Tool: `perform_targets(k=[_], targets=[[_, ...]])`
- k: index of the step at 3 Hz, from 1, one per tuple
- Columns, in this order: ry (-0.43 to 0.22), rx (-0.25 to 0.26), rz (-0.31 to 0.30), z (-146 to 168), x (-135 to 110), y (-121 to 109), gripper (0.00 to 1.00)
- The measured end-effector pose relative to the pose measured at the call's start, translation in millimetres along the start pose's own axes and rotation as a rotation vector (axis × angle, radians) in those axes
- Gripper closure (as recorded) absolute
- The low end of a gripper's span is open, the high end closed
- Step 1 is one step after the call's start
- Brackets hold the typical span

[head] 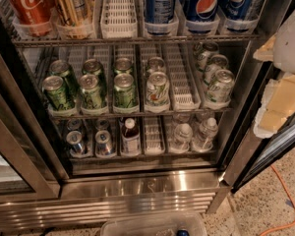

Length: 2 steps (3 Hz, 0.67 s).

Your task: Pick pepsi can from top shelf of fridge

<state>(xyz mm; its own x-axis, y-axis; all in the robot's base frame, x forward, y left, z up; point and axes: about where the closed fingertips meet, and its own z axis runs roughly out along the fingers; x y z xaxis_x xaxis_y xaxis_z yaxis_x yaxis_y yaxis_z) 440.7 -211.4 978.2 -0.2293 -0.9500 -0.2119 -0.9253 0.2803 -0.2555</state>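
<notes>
Three dark blue pepsi cans stand at the right of the top shelf (132,40). The middle one (204,4) shows its globe logo, with one on its left (160,3) and one on its right (240,0). A red Coca-Cola can (29,6) and a gold can (73,6) stand at the shelf's left, with an empty white lane tray (118,11) between the groups. The fridge (137,183) is open. My gripper (281,90), white and cream, is at the right edge of the view, outside the fridge, right of and below the pepsi cans, touching nothing.
The middle shelf holds several green and white cans (91,90). The bottom shelf holds cans, a dark bottle (130,136) and water bottles (204,132). A dark door frame (263,156) stands at right. A clear plastic bin (155,224) and an orange cable (285,200) lie on the floor.
</notes>
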Motion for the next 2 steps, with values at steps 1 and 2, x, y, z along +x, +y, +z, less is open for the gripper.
perform_targets(k=[1, 2], targets=[[0.0, 0.0, 0.0, 0.0, 0.0, 0.0, 0.0], [-0.016, 0.023, 0.019, -1.0, -1.3, -1.2, 0.0]])
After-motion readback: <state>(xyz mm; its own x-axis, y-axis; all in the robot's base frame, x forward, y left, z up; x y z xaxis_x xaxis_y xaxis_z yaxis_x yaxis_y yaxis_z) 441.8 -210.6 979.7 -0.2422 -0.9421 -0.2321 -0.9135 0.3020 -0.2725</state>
